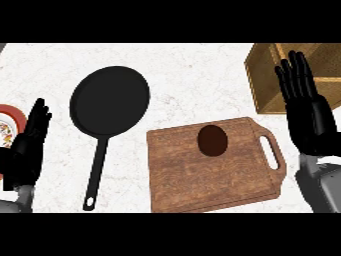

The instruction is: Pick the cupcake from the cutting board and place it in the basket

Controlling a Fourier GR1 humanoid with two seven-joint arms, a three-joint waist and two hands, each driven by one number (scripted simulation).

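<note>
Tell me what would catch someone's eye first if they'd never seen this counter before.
Probably the black frying pan left of centre, handle pointing toward the near edge, dark against the pale counter. Next, the wooden cutting board at centre right with the dark brown cupcake on its far part. The open right hand rises in front of the wooden basket at the upper right; the open left hand shows at the left edge.
</note>
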